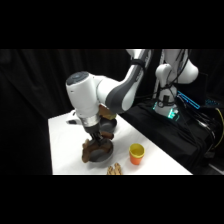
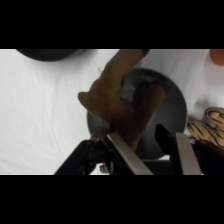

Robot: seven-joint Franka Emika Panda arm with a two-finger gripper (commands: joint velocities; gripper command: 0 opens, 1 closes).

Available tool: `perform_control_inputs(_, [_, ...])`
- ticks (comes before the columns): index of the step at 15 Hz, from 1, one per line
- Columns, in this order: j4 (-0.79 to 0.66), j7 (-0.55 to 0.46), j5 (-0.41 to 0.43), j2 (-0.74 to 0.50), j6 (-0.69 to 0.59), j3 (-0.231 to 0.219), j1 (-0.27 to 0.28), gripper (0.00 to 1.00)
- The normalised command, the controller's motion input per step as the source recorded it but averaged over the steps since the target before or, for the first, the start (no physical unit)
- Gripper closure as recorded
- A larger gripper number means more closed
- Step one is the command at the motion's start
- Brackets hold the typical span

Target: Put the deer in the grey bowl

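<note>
Deer (image 1: 91, 149) comes first on the left of the side view: a brown toy hanging at the left rim of the grey bowl (image 1: 102, 156), its body partly over the bowl and partly past the rim. Right above it the claw (image 1: 98, 140) drops from the white arm (image 1: 92, 97), which bends back toward the upper right. Behind the claw, farther along the white surface (image 1: 65, 145), sits a smaller dark bowl (image 1: 110, 123), partly hidden by the arm. Near the front edge, just right of the grey bowl, lies a small tan striped object (image 1: 114, 169), and right of that stands an orange-yellow cup (image 1: 136, 153), apart from both bowls.

From the wrist view, the dark bowl (image 2: 47, 53) shows only as a rim at the top left. The deer (image 2: 117, 97) fills the centre, tilted, its lower end between the fingers (image 2: 127, 155), which are open. Beneath it lies the grey bowl (image 2: 172, 107), the toy above its inside. At the far right edge the tan striped object (image 2: 207, 125) rests just beside the bowl.
</note>
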Motion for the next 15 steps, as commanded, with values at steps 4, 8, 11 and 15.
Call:
perform_control_inputs(4, [-0.03, 0.02, -0.109, -0.11, 0.04, -0.016, -0.036, 0.0])
perform_control_inputs(8, [-0.02, -0.02, -0.109, -0.35, -0.21, 0.006, -0.025, 0.0])
perform_control_inputs(11, [0.03, -0.05, -0.088, -0.44, -0.35, 0.028, -0.028, 0.0])
perform_control_inputs(15, [0.13, -0.04, -0.056, -0.28, -0.33, 0.046, -0.053, 0.0])
